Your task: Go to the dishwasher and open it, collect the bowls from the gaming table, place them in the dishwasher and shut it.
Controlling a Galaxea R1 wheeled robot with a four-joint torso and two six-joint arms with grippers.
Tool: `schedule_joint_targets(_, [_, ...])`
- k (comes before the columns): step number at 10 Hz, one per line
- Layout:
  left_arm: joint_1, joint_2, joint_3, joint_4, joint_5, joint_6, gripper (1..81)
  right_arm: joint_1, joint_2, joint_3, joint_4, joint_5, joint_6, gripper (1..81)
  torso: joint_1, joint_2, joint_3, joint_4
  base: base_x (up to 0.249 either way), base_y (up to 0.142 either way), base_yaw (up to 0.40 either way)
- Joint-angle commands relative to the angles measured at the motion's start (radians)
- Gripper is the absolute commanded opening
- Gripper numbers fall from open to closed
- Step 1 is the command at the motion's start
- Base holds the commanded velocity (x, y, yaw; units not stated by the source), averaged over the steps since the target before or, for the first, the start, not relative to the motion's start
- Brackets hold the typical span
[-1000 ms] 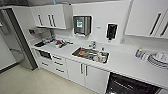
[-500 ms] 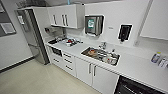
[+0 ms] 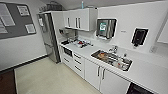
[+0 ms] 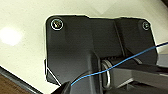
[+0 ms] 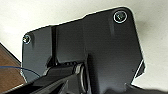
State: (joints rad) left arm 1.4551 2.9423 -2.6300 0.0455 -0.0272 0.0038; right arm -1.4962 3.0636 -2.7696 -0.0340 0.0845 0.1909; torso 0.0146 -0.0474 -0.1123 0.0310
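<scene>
I am in a kitchenette, facing a run of white cabinets (image 3: 93, 72) under a white worktop (image 3: 147, 71). The dishwasher (image 3: 138, 89), as I read it, is the dark opening at the lower right corner of the head view, under the worktop and just past the two-door cabinet beneath the sink (image 3: 112, 59). Too little of it shows for me to tell whether its door is open or shut, and its long axis cannot be judged from this sliver.

Bearing: the unit lies ahead and to my right, so by position the right arm is likely the nearer one for the door. Both wrist views look down on pale floor (image 4: 22, 37), which suggests both arms hang low at my sides, well apart from the dishwasher. I cannot tell how far either set of fingers is open, or whether they hold anything.

Containers: the sink holds a clutter of items, some reddish and some pale; they are too blurred to name. Further along the worktop, near the fridge (image 3: 48, 40), sits a tray or rack (image 3: 80, 43) with mixed small items, also unclear. A small built-in oven or microwave (image 3: 68, 51) sits in the lower cabinets there.

On the wall are a towel dispenser (image 3: 106, 28) and a smaller dark dispenser (image 3: 139, 36). A noticeboard (image 3: 16, 20) hangs on the left wall.
</scene>
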Motion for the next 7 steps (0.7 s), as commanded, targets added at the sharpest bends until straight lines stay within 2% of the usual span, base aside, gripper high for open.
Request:
schedule_joint_targets(1, [-0.040, -0.008, 0.002, 0.002, 0.053, 0.008, 81.1, 0.038, 0.005, 0.004, -0.004, -0.052, -0.004, 81.1, 0.000, 0.000, 0.000, 0.000, 0.000, 0.000, 0.321])
schedule_joint_targets(3, [-0.040, -0.009, 0.001, 0.002, 0.053, 0.007, 81.1, 0.041, 0.005, 0.004, -0.003, -0.051, -0.002, 81.1, -0.001, 0.000, 0.015, 0.000, 0.000, 0.000, 0.320])
schedule_joint_targets(7, [-0.040, -0.006, 0.002, 0.002, 0.052, 0.008, 81.1, 0.043, 0.006, 0.004, -0.023, -0.055, -0.008, 81.1, -0.001, 0.000, 0.014, 0.000, 0.000, 0.000, 0.321])
